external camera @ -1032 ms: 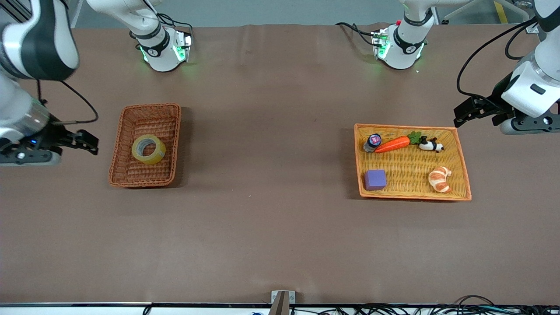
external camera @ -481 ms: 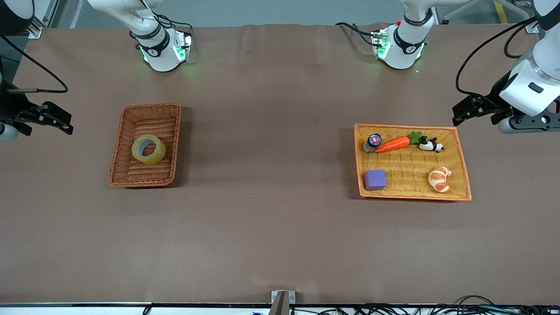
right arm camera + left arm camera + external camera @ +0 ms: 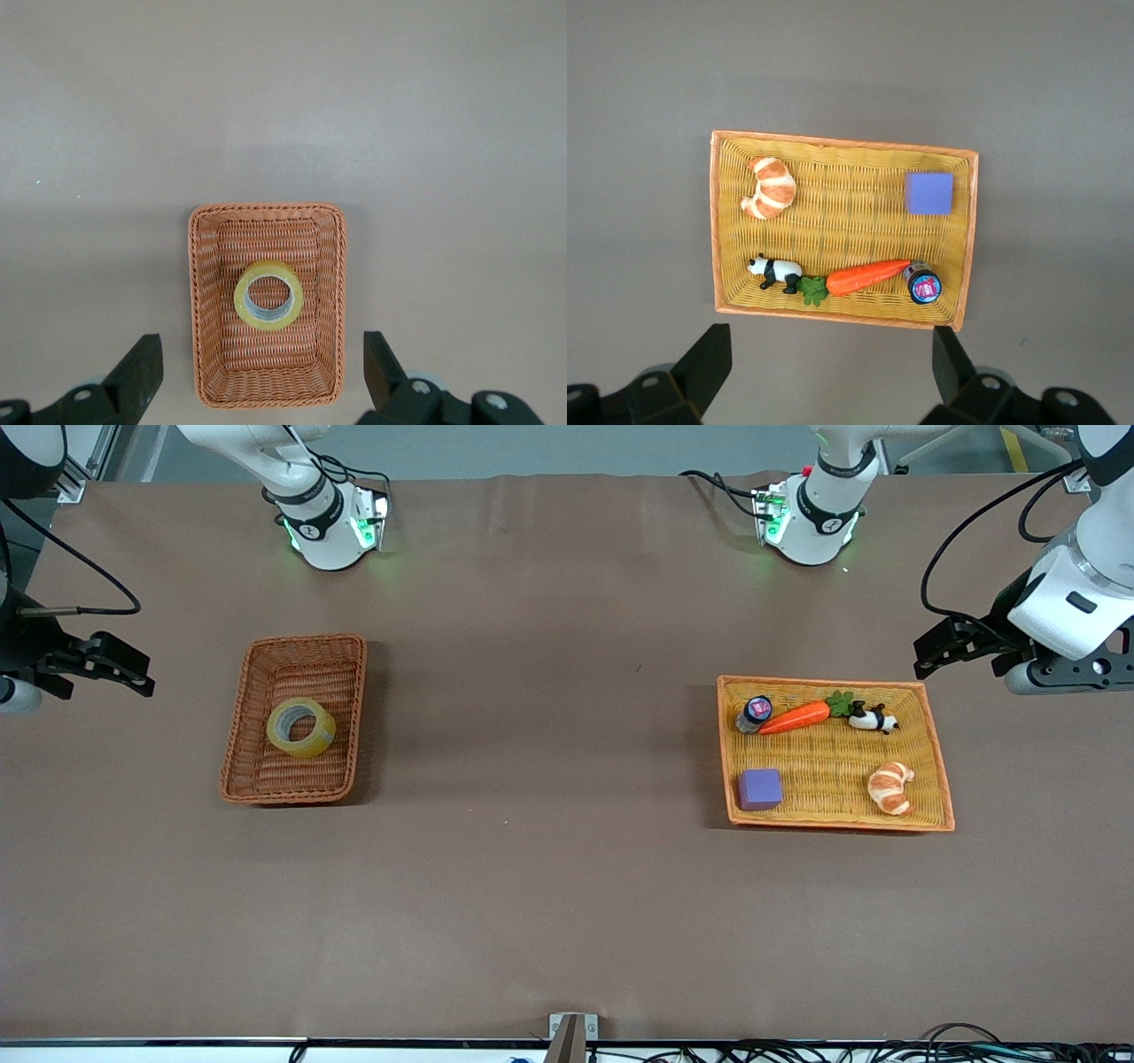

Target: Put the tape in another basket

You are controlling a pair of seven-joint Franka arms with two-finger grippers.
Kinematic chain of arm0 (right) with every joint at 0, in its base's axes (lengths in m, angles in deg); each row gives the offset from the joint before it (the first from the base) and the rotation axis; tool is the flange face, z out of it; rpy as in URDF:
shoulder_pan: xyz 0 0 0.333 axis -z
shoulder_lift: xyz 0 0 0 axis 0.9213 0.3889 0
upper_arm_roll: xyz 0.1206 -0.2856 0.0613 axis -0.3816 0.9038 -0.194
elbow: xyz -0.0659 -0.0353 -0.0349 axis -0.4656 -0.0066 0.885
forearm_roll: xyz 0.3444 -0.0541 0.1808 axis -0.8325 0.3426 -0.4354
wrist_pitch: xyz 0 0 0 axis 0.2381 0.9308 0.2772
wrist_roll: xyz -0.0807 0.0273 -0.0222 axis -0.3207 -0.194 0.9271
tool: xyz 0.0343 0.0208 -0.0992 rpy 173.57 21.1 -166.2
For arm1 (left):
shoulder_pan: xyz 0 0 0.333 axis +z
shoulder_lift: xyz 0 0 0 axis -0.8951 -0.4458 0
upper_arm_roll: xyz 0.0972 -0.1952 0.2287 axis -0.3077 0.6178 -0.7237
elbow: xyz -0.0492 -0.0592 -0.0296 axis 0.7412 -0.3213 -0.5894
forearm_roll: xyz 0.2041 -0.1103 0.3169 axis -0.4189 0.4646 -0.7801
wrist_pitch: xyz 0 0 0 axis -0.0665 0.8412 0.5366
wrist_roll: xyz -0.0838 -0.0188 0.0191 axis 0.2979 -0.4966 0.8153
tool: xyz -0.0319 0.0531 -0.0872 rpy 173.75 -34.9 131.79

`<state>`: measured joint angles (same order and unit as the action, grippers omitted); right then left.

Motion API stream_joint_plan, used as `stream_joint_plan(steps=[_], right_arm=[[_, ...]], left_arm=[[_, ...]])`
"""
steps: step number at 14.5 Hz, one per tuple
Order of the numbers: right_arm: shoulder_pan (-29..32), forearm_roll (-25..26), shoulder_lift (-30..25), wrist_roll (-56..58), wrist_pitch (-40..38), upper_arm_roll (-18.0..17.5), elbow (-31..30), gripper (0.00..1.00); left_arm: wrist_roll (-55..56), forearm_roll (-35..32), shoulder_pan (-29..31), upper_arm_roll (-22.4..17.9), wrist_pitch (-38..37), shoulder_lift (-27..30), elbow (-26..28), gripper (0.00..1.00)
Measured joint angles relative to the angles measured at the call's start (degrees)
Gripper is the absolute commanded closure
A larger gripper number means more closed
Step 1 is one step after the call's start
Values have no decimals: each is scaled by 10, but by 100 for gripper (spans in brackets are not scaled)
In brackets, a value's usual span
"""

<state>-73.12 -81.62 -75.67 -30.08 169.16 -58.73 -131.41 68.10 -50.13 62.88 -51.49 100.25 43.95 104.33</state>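
The yellowish tape roll [image 3: 301,727] lies flat in the reddish-brown wicker basket [image 3: 257,786] toward the right arm's end of the table. It also shows in the right wrist view [image 3: 268,295], inside the basket [image 3: 203,354]. My right gripper [image 3: 131,672] is open and empty, up in the air over the table's edge beside the basket; its own view [image 3: 263,372] looks down on the basket. My left gripper [image 3: 932,654] is open and empty, in the air beside the orange-yellow tray [image 3: 833,822]; it also shows in the left wrist view [image 3: 830,372].
The orange-yellow tray [image 3: 842,314] holds a purple cube [image 3: 760,789], a croissant [image 3: 890,786], a carrot [image 3: 795,716], a toy panda [image 3: 873,718] and a small blue-capped jar [image 3: 755,713]. The brown table stretches between the basket and the tray.
My right gripper has drawn away from the basket toward the table's end and risen, then held still. My left gripper has shifted slightly. The tape has not moved.
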Motion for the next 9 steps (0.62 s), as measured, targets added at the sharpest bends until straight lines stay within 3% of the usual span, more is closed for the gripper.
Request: stream_joint_plan(steps=[9], right_arm=[[0, 0, 1, 0, -2, -2, 0, 0]], left_arm=[[4, 0, 0, 3, -6, 15, 11, 0]])
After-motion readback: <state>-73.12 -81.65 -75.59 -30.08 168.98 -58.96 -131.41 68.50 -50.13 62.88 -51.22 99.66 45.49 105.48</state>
